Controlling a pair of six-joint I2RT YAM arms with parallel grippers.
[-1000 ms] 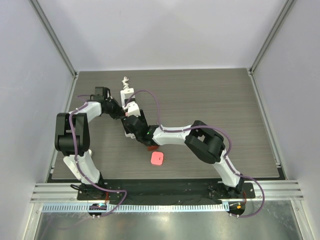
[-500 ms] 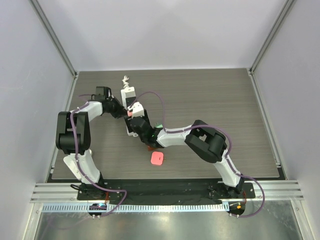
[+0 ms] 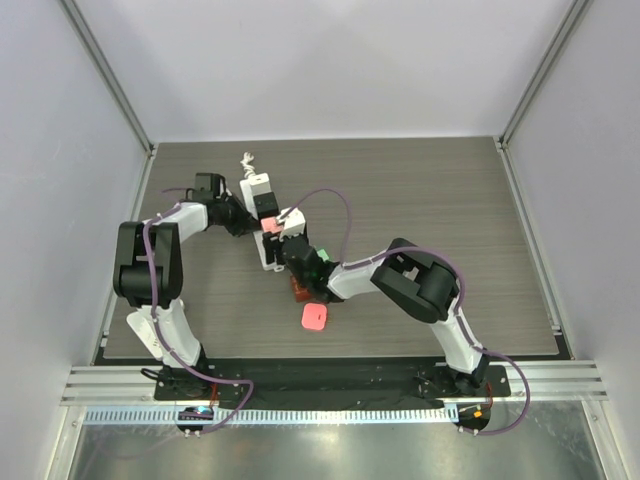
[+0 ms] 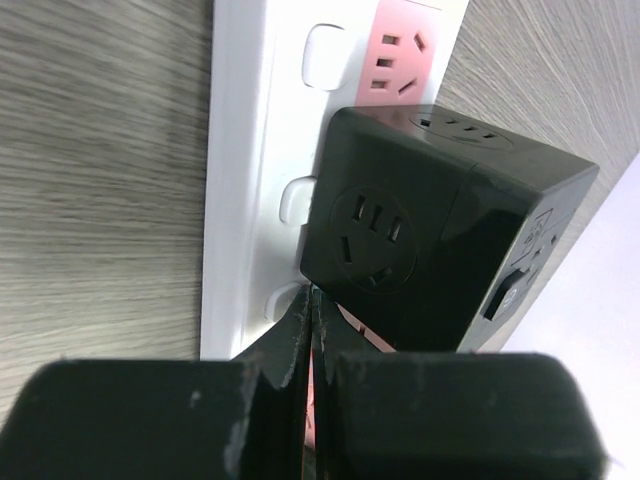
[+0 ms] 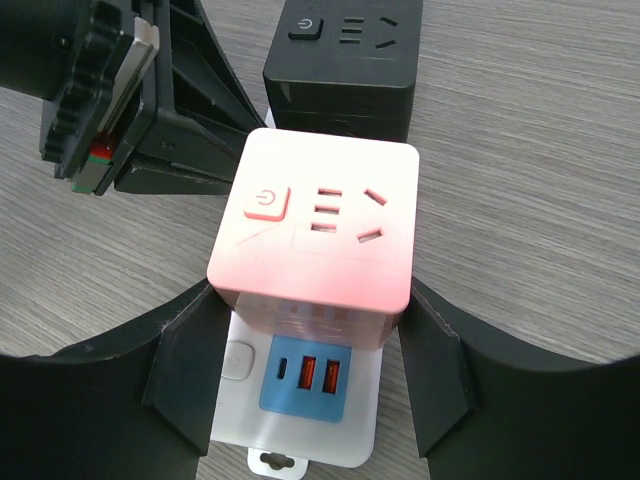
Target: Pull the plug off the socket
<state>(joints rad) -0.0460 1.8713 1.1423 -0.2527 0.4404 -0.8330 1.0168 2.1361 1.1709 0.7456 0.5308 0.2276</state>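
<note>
The left gripper (image 4: 311, 305) has its fingers pressed together on nothing, tips against the glossy white power strip (image 4: 250, 150), whose ends are cut off, flat on the wood-grain surface (image 4: 90, 150). A matte black cube adapter (image 4: 420, 240) sits plugged alongside. The right gripper (image 5: 312, 335) fingers clamp the smooth pink cube plug (image 5: 318, 225), still seated.

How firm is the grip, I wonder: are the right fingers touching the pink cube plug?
Touching. The right wrist view shows the right fingers pressed against opposite sides of the pink cube plug, with no gap on either side.
</note>
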